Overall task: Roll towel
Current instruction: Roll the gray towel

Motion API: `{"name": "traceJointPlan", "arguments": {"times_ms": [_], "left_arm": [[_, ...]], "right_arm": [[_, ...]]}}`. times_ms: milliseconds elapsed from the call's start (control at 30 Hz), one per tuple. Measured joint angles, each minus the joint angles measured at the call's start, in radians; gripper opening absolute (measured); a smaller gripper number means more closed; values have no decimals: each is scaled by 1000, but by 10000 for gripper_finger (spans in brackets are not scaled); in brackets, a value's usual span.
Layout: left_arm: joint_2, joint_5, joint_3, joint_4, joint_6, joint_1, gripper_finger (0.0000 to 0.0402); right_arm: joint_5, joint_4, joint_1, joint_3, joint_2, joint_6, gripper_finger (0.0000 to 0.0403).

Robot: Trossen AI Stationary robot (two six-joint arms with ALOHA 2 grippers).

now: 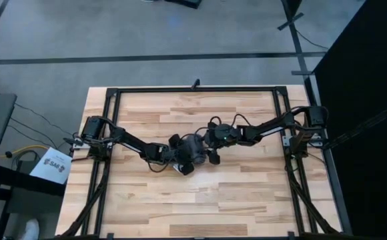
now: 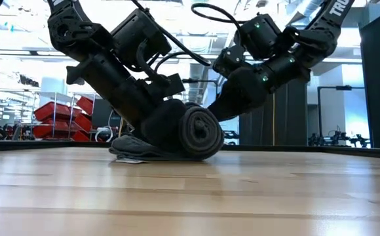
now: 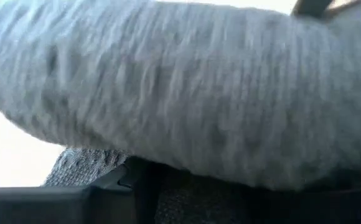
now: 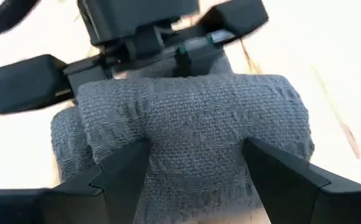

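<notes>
the towel (image 1: pixel 191 151) sits rolled at the centre of the pale wood table (image 1: pixel 247 200). the right gripper (image 4: pixel 196 165) spreads wide around the roll; whether the left gripper (image 1: pixel 177 159) is open, i cannot tell. red bins (image 2: pixel 59 118) stand at middle left.

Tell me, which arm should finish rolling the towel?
Probably the right. Its gripper straddles the rolled towel with fingers open on both sides, so it can push the roll onward. The left gripper sits at the towel's other side, fingers hidden.
</notes>
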Motion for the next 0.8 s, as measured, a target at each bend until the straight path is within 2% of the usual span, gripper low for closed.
{"name": "traceJointPlan", "arguments": {"times_ms": [400,600,800], "left_arm": [[1,6,-1,9,-4,-1,173],[2,4,-4,20,-7,-2,173],[-16,5,-4,-8,-19,-5,173]], "right_arm": [[-128,-35,1,58,20,-116,258],[-172,-17,-22,80,116,-84,258],[-168,-54,-22,83,139,-79,258]]}}
